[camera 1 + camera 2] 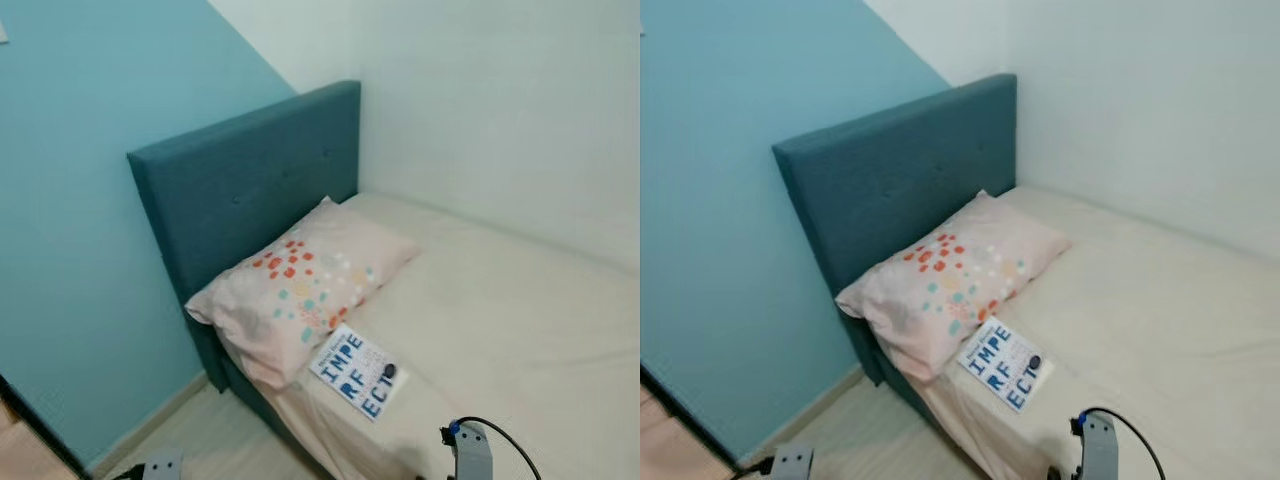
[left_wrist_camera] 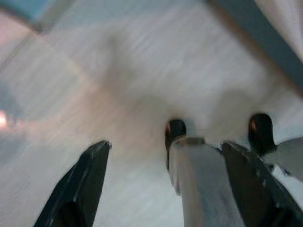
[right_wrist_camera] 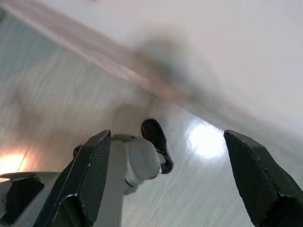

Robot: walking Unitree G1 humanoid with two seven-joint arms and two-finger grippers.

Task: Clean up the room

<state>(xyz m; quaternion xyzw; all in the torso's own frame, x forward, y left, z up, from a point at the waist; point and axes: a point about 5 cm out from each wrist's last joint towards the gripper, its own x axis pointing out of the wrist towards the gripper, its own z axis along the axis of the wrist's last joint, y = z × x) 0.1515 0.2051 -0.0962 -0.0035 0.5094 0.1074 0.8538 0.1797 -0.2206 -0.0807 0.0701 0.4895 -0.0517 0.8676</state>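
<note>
A white book (image 1: 358, 371) with big blue letters lies flat on the bed (image 1: 500, 320) near its left edge, just below a pink pillow (image 1: 300, 285) with orange and teal dots. A small dark object (image 1: 389, 371) rests on the book's right side. Both arms hang low: the left arm (image 1: 160, 467) over the floor beside the bed, the right arm (image 1: 470, 450) in front of the mattress. In the wrist views my left gripper (image 2: 165, 146) and right gripper (image 3: 168, 137) point down at pale floor, both open and holding nothing.
A teal padded headboard (image 1: 250, 190) stands against the blue wall (image 1: 70, 200); a white wall (image 1: 500, 120) runs along the bed's far side. Pale wood floor (image 1: 200, 440) lies between bed and blue wall. My own silver leg (image 2: 194, 175) and a black foot (image 3: 156, 137) are below the grippers.
</note>
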